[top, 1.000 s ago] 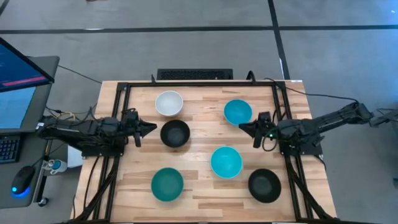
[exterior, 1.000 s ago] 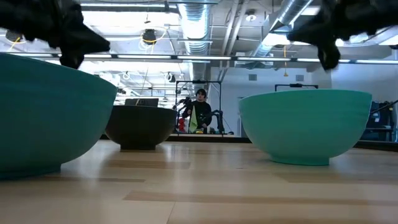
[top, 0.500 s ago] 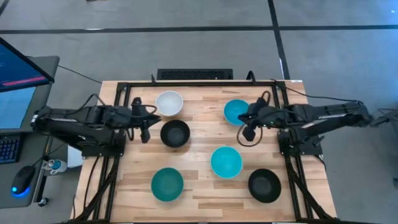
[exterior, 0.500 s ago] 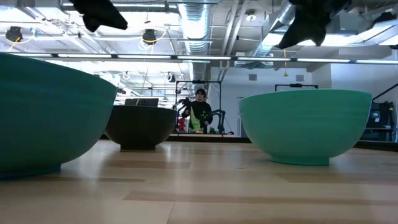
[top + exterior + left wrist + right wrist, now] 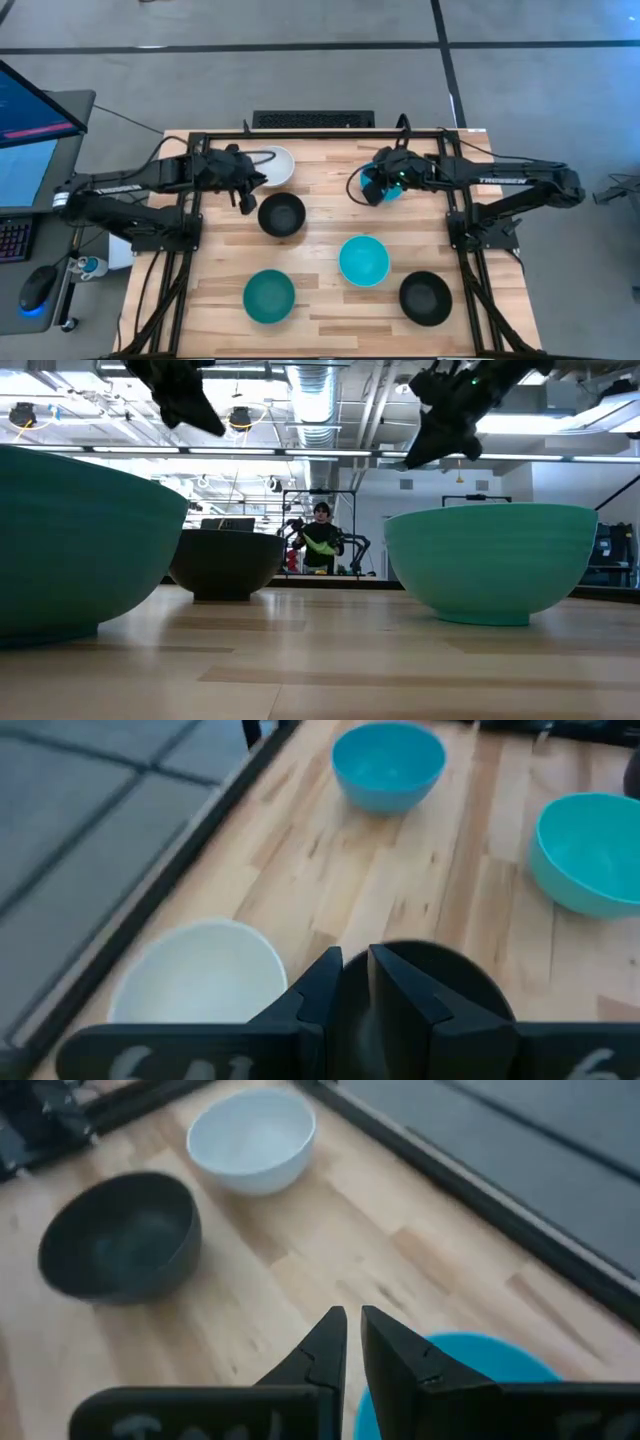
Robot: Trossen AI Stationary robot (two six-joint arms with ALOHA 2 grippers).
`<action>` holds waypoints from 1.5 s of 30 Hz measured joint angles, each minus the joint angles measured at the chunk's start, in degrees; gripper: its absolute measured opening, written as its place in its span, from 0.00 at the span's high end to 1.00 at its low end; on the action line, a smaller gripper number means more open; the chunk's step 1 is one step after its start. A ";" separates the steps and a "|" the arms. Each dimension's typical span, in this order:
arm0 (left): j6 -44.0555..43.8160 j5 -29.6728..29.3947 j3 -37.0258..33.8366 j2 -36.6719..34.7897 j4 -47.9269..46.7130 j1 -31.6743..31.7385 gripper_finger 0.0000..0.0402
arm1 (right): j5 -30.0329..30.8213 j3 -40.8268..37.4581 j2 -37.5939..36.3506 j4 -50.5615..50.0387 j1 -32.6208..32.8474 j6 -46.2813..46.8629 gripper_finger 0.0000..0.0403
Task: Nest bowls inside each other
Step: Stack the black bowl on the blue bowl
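Six bowls stand on their bases on the wooden table (image 5: 320, 160). A white bowl (image 5: 277, 163) and a black bowl (image 5: 281, 214) are at the far left. A blue bowl (image 5: 392, 186) is at the far right. A cyan bowl (image 5: 363, 260), a teal bowl (image 5: 269, 296) and a second black bowl (image 5: 425, 298) stand nearer. My left gripper (image 5: 246, 200), part open, hangs in the air just left of the first black bowl (image 5: 470, 995), its arm over the white bowl's edge (image 5: 195, 975). My right gripper (image 5: 363, 193), part open, hovers above the blue bowl's left rim (image 5: 480, 1365).
A black metal frame (image 5: 320, 134) runs along the table's far edge and down both sides. Bare wood lies between the two far bowls. In the low view a person (image 5: 320, 545) stands in the room far behind the table.
Both arms have reached inward from the table's sides toward the far edge, tipping their grippers downward. The left hand has come over the white bowl's edge, the right one over the blue bowl. No bowl has moved.
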 joint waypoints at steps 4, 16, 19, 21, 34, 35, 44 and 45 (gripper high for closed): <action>3.82 6.62 0.00 0.74 -0.23 6.18 0.89 | -3.92 -0.02 0.31 0.17 -0.95 -2.08 0.85; 22.79 26.42 -0.09 10.51 -9.06 26.47 0.89 | -3.14 0.94 -0.73 -3.10 -2.20 -3.78 0.85; 27.64 29.09 -0.09 14.70 -10.47 26.97 0.89 | -3.33 0.94 -0.69 -3.21 -2.63 -3.78 0.85; 30.39 29.75 0.40 17.18 -10.97 26.95 0.89 | -3.92 0.94 -0.69 -3.27 -2.87 -3.76 0.85; 45.81 26.25 14.74 30.72 -22.73 27.09 0.89 | -3.75 0.93 -0.69 -1.45 -2.89 -4.26 0.85; 46.11 26.79 14.82 31.23 -23.18 27.16 0.89 | -3.00 0.94 -0.69 -1.35 -2.86 -4.28 0.85; 47.85 27.92 14.82 33.68 -24.37 28.70 0.89 | -1.34 0.92 -0.69 -0.79 -2.83 -4.65 0.85; 47.53 28.57 14.82 33.61 -24.43 28.81 0.89 | -1.30 0.92 -0.69 -0.45 -2.83 -4.68 0.85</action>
